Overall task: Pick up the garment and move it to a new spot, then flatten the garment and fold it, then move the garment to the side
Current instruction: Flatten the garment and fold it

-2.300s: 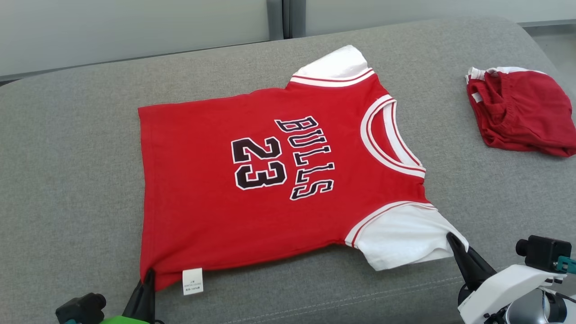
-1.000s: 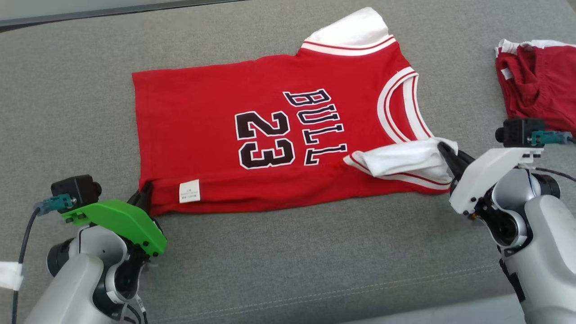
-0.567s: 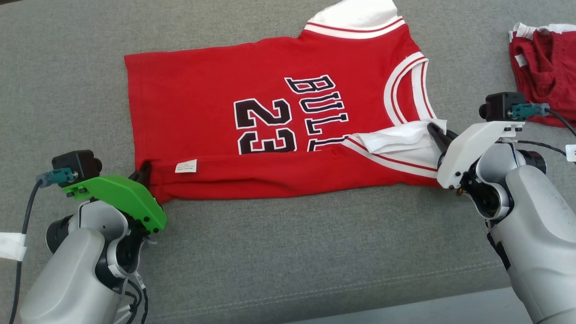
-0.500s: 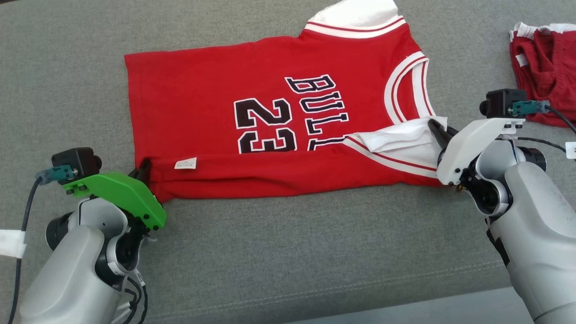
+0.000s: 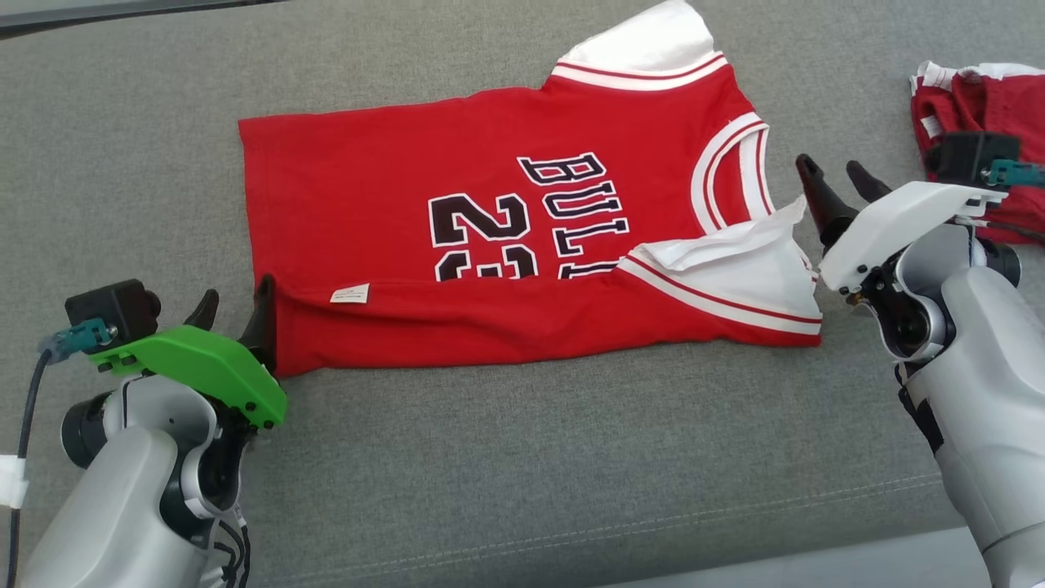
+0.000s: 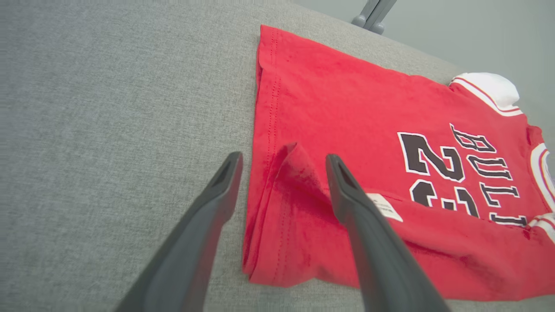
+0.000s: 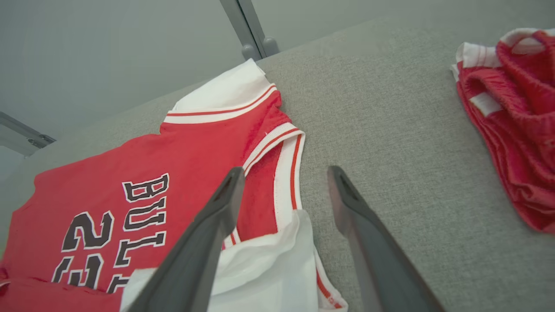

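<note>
Garment is lying flat on the grey sofa cushion, hem to the left, collar to the right. I am reading "BULL" and "23" in black letters edged with white on the red front. The near strip of cloth is folded over the front and is covering the near part of the word and of the 3. A small white label is sitting on that folded strip; its print is too small for me to read. The near white sleeve is lying turned over onto the red body.

My left gripper is standing with its fingers apart at the near left hem corner, gripping nothing. From its wrist camera I am seeing the gripper straddling a small raised peak of red cloth on the garment.

My right gripper is also spread wide and empty, just right of the collar. Its wrist camera is showing the garment's collar edge and white sleeve between the fingers, with bare cushion to the right. A second red garment is lying bunched at the far right.
</note>
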Motion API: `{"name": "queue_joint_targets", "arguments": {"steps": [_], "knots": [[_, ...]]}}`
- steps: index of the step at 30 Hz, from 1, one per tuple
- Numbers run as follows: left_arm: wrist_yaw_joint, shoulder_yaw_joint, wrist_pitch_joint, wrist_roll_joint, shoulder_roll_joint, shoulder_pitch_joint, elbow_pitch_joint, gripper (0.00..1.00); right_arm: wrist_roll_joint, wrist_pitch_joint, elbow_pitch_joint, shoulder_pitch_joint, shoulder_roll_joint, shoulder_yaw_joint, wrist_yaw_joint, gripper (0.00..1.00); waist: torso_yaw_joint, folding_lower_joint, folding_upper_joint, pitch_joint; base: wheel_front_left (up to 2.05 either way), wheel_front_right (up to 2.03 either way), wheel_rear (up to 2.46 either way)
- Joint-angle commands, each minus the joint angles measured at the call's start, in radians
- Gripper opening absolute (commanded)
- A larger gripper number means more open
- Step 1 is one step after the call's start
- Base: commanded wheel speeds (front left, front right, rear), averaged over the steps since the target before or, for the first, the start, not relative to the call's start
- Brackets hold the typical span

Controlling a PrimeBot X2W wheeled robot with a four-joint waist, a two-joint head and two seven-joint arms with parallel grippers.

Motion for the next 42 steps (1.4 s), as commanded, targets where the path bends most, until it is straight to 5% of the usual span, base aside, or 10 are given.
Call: {"name": "queue_joint_targets", "arguments": {"steps": [1, 13, 27, 30, 31, 32, 33, 34, 35, 42], "knots": [[0.007, 0.007, -0.010, 0.002, 0.009, 0.026, -0.015, 1.00, 0.012, -0.020, -0.012, 0.016, -0.010, -0.005, -0.001, 1.00, 0.000, -0.0001, 0.0000, -0.017, 0.00, 0.00, 0.00], [0.049, 0.020, -0.039, -0.067, -0.043, 0.203, -0.075, 1.00, 0.083, -0.109, -0.162, 0.224, -0.026, -0.063, 0.000, 1.00, -0.008, -0.0001, 0.0000, -0.072, 0.00, 0.00, 0.00], [0.030, 0.105, -0.072, -0.175, -0.128, 0.163, 0.100, 1.00, 0.048, -0.093, -0.288, 0.372, 0.062, -0.114, 0.000, 1.00, -0.072, -0.0001, 0.0000, -0.047, 0.00, 0.00, 0.00], [0.019, 0.118, -0.087, -0.184, -0.134, 0.145, 0.132, 0.72, 0.042, -0.086, -0.301, 0.381, 0.076, -0.116, 0.000, 1.00, -0.080, -0.0001, 0.0000, -0.037, 0.00, 0.00, 0.00], [0.013, 0.119, -0.089, -0.186, -0.136, 0.140, 0.142, 0.47, 0.041, -0.087, -0.303, 0.385, 0.081, -0.117, 0.000, 1.00, -0.081, -0.0001, 0.0000, -0.035, 0.00, 0.00, 0.00], [0.010, 0.119, -0.090, -0.186, -0.137, 0.133, 0.153, 0.45, 0.040, -0.084, -0.304, 0.390, 0.086, -0.117, 0.000, 1.00, -0.082, -0.0001, 0.0000, -0.032, 0.00, 0.00, 0.00], [0.005, 0.118, -0.094, -0.184, -0.137, 0.129, 0.161, 0.18, 0.039, -0.082, -0.304, 0.394, 0.091, -0.116, 0.000, 1.00, -0.083, -0.0001, 0.0000, -0.030, 0.00, 0.00, 0.00], [0.005, 0.118, -0.094, -0.184, -0.137, 0.129, 0.161, 0.18, 0.039, -0.082, -0.304, 0.394, 0.091, -0.116, 0.000, 1.00, -0.083, -0.0001, 0.0000, -0.030, 0.00, 0.00, 0.00], [0.000, 0.118, -0.100, -0.180, -0.138, 0.124, 0.168, 0.00, 0.039, -0.080, -0.302, 0.395, 0.097, -0.115, 0.000, 1.00, -0.083, -0.0001, 0.0000, -0.028, 0.00, 0.00, 0.00], [-0.030, 0.107, -0.135, -0.159, -0.148, 0.092, 0.192, 0.00, 0.031, -0.086, -0.244, 0.387, 0.125, -0.115, 0.000, 1.00, -0.066, -0.0001, 0.0000, -0.020, 0.00, 0.00, 0.00]]}}
